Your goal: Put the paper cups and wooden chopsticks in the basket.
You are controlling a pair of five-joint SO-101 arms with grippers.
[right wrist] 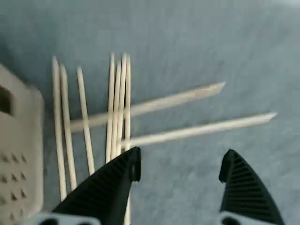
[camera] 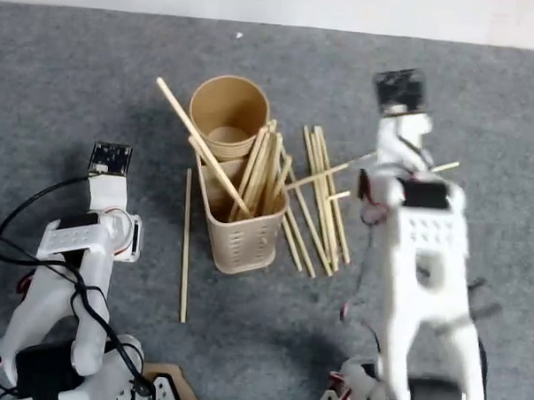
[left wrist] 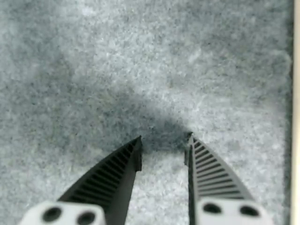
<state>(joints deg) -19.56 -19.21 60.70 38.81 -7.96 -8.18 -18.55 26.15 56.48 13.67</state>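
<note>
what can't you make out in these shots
- High view: how many paper cups are nested; the basket wall hides their lower parts.
- High view: the middles of two crossing chopsticks, covered by the right arm.
- Right wrist view: the basket is cut off by the edge, and a finger of the open right tool hides some chopstick ends.

The white moulded-plastic left arm (camera: 74, 245) trails looping black cables (camera: 23, 205); the white right arm (camera: 429, 251) is bulkier. The left pincer (left wrist: 164, 146) and right pincer (right wrist: 180, 161) have black, ribbed, tapering fingers (left wrist: 115, 180) on white screw-holed mounts.
</note>
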